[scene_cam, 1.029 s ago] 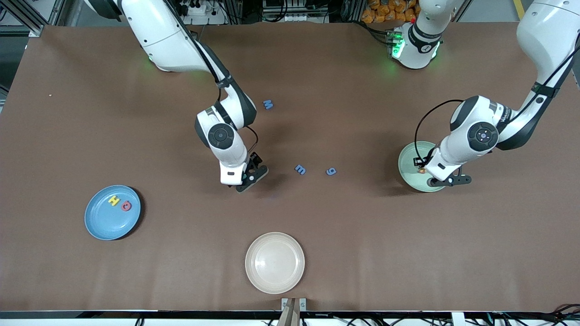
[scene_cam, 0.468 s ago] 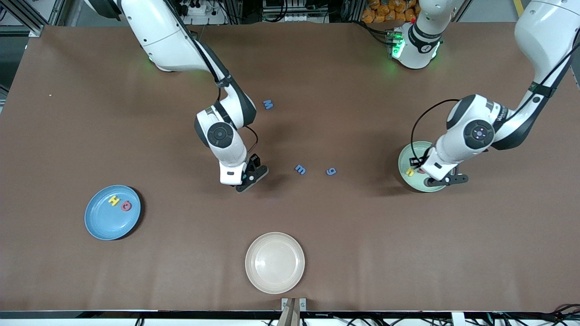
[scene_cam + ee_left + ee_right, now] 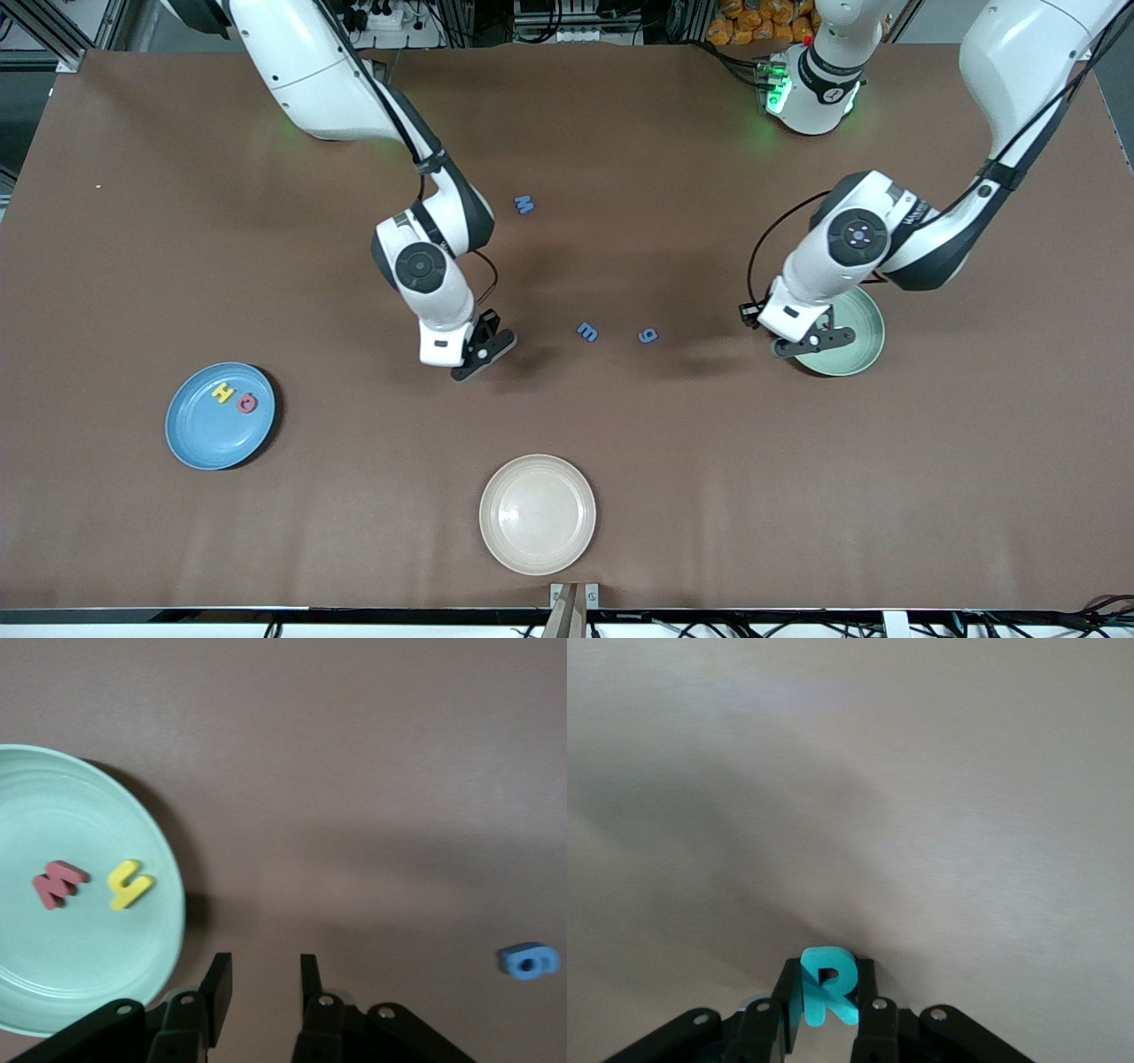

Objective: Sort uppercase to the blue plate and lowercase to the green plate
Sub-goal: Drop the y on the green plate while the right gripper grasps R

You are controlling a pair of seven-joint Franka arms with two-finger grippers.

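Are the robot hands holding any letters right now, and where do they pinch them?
The right end effector pinches the teal R by its side edges. The left end effector holds nothing.

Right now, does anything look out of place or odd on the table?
Nothing stands out. The blue plate holds only capitals, the green plate only lowercase, and the right tool grips the R squarely.

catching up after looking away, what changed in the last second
The left gripper let go of the yellow h in the green plate beside the red w, then drew off, open, past the plate's rim toward the blue g. The right gripper, shut on the teal R, shifted slightly toward the blue plate. Everything else stayed put.
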